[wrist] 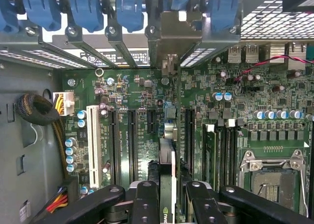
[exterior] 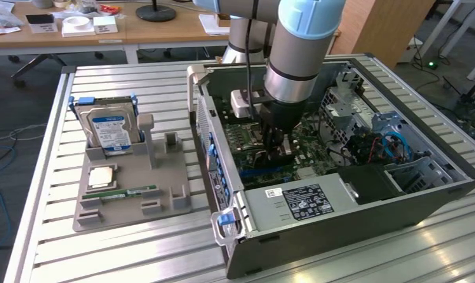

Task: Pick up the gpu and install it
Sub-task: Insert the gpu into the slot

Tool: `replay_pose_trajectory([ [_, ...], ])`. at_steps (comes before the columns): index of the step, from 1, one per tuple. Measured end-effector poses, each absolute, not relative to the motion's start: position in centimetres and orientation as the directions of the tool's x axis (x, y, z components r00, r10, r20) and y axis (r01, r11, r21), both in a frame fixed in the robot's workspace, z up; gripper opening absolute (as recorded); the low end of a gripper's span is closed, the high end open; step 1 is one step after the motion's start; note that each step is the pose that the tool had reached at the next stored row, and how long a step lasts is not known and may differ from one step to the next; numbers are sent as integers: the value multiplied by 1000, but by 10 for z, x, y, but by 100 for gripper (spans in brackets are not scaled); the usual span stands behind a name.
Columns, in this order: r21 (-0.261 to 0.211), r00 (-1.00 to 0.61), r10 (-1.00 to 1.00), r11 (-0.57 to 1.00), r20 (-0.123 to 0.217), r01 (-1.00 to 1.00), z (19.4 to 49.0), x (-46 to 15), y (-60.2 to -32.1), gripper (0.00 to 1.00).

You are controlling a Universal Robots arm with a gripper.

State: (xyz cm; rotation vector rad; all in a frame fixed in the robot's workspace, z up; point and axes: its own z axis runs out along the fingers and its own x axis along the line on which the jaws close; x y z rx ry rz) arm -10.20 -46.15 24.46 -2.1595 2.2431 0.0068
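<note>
My gripper (exterior: pixel 277 154) reaches down into the open computer case (exterior: pixel 426 200), over the green motherboard (exterior: pixel 253 147). In the wrist view the gripper (wrist: pixel 168 204) is shut on the gpu (wrist: pixel 167 177), which shows edge-on as a thin card between the two black fingers (wrist: pixel 147 204). The card runs toward the case's rear wall, and its silver bracket (wrist: pixel 170 35) stands at the slot openings among the blue clips (wrist: pixel 130 10). It lines up with an expansion slot between the black slots (wrist: pixel 131 135) and the memory slots (wrist: pixel 208 150). I cannot tell whether it is seated.
A grey holder tray (exterior: pixel 171 203) left of the case carries a silver hard drive (exterior: pixel 110 131), a processor chip (exterior: pixel 102 175) and a green memory stick (exterior: pixel 131 191). Inside the case are the power supply (exterior: pixel 300 203), a processor socket (wrist: pixel 274 172) and cable bundles (wrist: pixel 37 110).
</note>
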Motion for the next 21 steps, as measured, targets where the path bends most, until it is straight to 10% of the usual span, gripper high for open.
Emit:
replay_pose_trajectory([
  [21, -16, -38, -999, 38, -24, -999, 245, -102, -461, 26],
])
